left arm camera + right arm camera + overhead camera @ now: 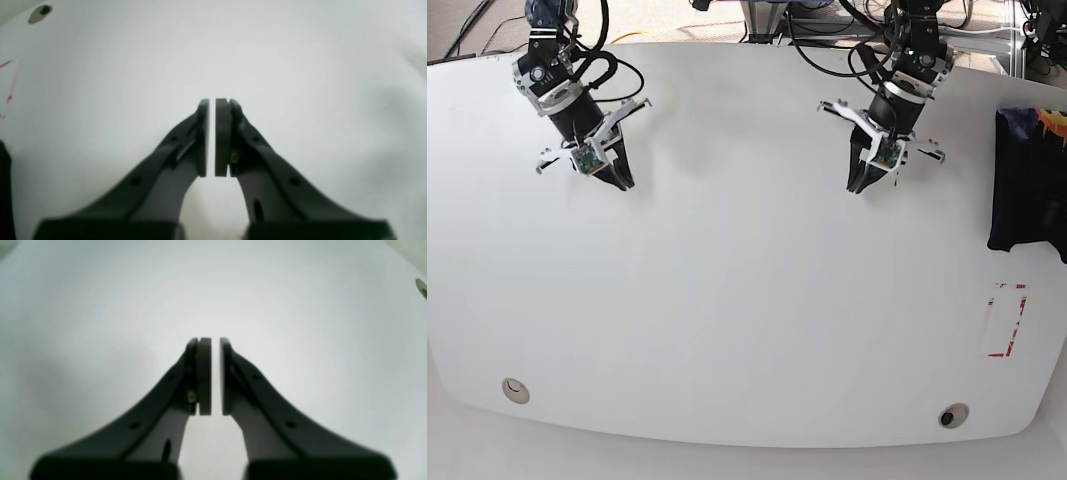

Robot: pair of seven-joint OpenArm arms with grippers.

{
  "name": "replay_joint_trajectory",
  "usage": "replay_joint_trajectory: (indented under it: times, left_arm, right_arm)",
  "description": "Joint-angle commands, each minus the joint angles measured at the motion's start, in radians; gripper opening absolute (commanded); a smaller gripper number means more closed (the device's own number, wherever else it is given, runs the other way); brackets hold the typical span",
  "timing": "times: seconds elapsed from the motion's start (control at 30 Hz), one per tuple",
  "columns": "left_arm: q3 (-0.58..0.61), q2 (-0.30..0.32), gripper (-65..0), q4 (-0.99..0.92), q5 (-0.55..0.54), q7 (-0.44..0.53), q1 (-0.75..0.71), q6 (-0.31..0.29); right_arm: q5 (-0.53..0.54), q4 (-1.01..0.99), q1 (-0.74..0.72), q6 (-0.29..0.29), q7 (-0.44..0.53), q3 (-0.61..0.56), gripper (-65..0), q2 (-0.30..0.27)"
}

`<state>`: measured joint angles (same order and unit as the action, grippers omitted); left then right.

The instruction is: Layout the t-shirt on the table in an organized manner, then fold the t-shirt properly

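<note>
Base view crops the t-shirt (1030, 180), seemingly folded.

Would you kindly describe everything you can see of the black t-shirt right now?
The t-shirt is a black, soft-looking cloth bundle, folded into a rough rectangle, lying flat at the table's far right edge in the base view and partly cut off by the frame. A colourful print shows at its top corner. It sits just above the red dashed rectangle. Neither gripper touches it.
</note>
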<state>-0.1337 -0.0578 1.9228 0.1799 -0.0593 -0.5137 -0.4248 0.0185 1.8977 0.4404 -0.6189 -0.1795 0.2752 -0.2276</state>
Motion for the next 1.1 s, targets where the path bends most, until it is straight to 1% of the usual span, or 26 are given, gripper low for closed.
replay_joint_trajectory:
  times: [0.0,0.07,0.23,0.3,0.33,0.43,0.53,0.77,0.97,1.07]
  left_arm:
    - [-0.02,0.002,-63.3,0.047,-0.012,0.029,-0.055,0.008]
    - [-0.033,0.002,-63.3,0.071,-0.012,0.028,-0.118,0.008]
    - [-0.056,0.005,-63.3,0.091,-0.013,0.031,-0.253,0.007]
    - [-0.063,0.016,-63.3,0.091,-0.013,0.031,-0.293,0.007]
    - [-0.067,0.026,-63.3,0.091,-0.015,0.031,-0.325,0.007]
    - [-0.068,0.055,-63.3,0.091,-0.016,0.031,-0.391,0.007]
    - [-0.068,0.065,-63.3,0.091,-0.016,0.031,-0.451,0.007]
    - [-0.073,0.066,-63.3,0.086,-0.015,0.022,-0.538,0.007]
    - [-0.113,0.068,-63.5,0.085,-0.013,-0.041,-0.587,0.007]
    - [-0.125,0.077,-63.5,0.08,-0.013,-0.047,-0.607,0.007]
  right_arm:
    - [0.018,0.082,0.105,0.001,0.031,0.035,-61.8,0.038]
    - [0.018,0.113,0.176,-0.003,0.031,0.055,-61.8,0.058]
    - [0.027,0.133,0.315,-0.005,0.033,0.083,-62.0,0.07]
    - [0.061,0.133,0.36,-0.005,0.033,0.094,-62.0,0.072]
    - [0.1,0.133,0.397,-0.005,0.033,0.101,-62.0,0.07]
    - [0.15,0.133,0.469,-0.005,0.033,0.117,-62.0,0.067]
    - [0.183,0.13,0.533,-0.005,0.033,0.131,-62.0,0.066]
    - [0.208,0.128,0.645,-0.005,0.033,0.141,-62.0,0.069]
    - [0.208,0.128,0.74,-0.006,0.03,0.135,-62.0,0.069]
    - [0.202,0.113,0.774,-0.006,0.03,0.103,-62.0,0.066]
